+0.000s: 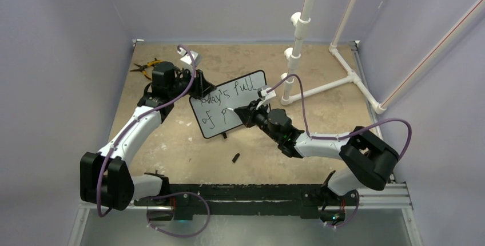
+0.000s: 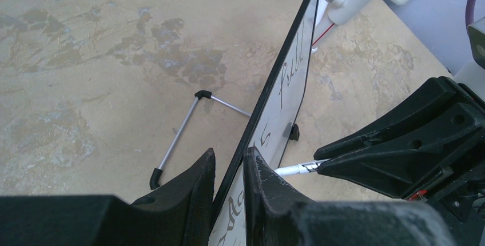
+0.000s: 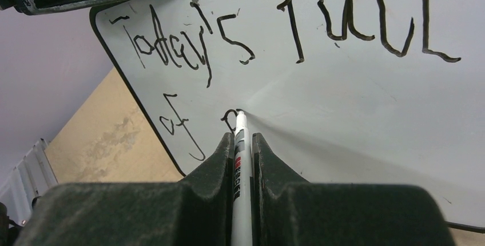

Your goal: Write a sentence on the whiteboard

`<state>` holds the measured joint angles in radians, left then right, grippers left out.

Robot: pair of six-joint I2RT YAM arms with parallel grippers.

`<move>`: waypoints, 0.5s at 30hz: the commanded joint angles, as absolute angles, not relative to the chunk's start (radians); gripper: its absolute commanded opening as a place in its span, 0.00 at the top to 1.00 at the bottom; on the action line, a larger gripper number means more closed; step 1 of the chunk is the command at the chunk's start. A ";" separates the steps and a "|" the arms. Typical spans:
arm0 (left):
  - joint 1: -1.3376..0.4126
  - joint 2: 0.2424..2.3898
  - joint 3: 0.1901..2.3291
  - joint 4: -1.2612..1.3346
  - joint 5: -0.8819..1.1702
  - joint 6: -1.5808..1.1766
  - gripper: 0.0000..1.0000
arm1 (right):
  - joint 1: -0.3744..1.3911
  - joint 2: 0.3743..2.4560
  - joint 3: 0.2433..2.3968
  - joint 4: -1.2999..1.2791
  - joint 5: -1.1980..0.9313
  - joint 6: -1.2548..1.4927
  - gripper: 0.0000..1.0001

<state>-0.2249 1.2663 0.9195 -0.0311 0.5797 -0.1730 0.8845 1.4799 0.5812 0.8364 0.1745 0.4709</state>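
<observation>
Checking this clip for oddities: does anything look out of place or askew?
A small dark piece, possibly a marker cap, lies loose on the table in front of the whiteboard. Yellow-handled pliers sit in the far left corner, unrelated to writing. Nothing looks spilled or broken.

Left arm (image 1: 134,129), right arm (image 1: 320,142): white links, black joint blocks, purple cable (image 1: 394,120) looping along each. Fingers (image 2: 189,194) matte black, wedge-shaped, scuffed pale

In the right wrist view the whiteboard (image 3: 354,103) was cut off at 12 and 3 o'clock. The marker (image 3: 241,143) hid part of the last letter of the sentence (image 3: 294,28). A dark bit (image 1: 235,158) at 6 o'clock from the board was too small to tell.
</observation>
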 commanded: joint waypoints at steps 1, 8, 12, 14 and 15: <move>-0.236 1.290 0.901 -0.072 0.568 -0.189 0.78 | 0.873 1.447 0.573 0.837 0.235 0.472 1.00; -0.236 1.291 0.901 -0.071 0.570 -0.190 0.78 | 0.873 1.447 0.546 0.811 0.221 0.492 1.00; -0.236 1.292 0.899 -0.071 0.570 -0.191 0.78 | 0.873 1.461 0.539 0.803 0.205 0.492 1.00; -0.236 1.292 0.900 -0.070 0.571 -0.190 0.78 | 0.873 1.468 0.536 0.801 0.202 0.491 1.00; -0.236 1.292 0.900 -0.070 0.570 -0.190 0.78 | 0.873 1.471 0.535 0.802 0.201 0.491 1.00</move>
<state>-0.2249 1.2663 0.9195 -0.0311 0.5797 -0.1730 0.8814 1.4658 0.5472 0.8150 0.1902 0.4900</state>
